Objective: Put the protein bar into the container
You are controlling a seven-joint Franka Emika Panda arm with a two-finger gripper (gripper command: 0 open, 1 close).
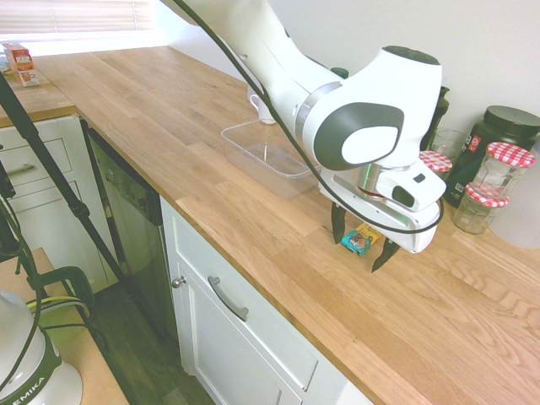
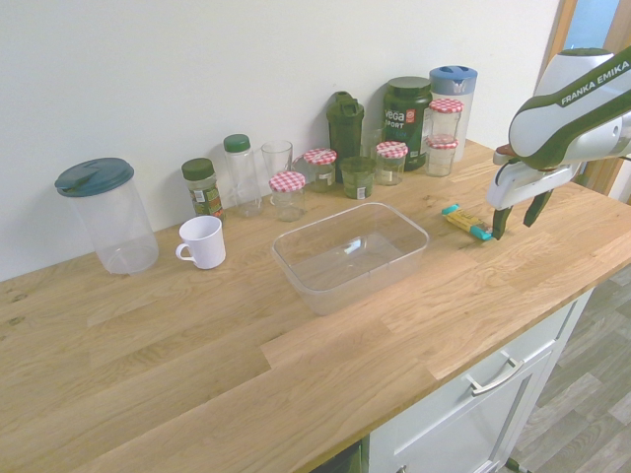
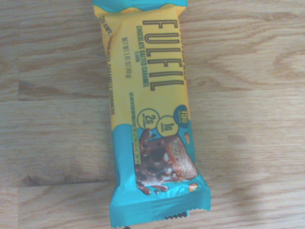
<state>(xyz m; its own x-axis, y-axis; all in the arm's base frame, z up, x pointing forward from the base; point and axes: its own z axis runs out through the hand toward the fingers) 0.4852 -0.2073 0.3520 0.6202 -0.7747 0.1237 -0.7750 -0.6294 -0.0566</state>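
The protein bar (image 1: 362, 240) in its teal and yellow wrapper lies flat on the wooden counter, right of the container (image 1: 253, 139). In the wrist view the protein bar (image 3: 150, 119) fills the middle of the picture, print sideways. My gripper (image 1: 361, 243) is open and hangs low over the bar, one dark finger on each side of its near end, not touching it as far as I can see. From the other side the gripper (image 2: 515, 219) shows just right of the protein bar (image 2: 465, 221). The container (image 2: 414, 236) is a clear shallow tub with nothing in it.
Behind the bar along the wall stand jars with red-checked lids (image 2: 391, 161), a dark green tub (image 2: 406, 118) and a dark shaker bottle (image 2: 345, 126). A white mug (image 2: 202, 241) and a large clear pitcher (image 2: 104, 215) stand further left. The counter's front edge (image 1: 278, 283) is close by.
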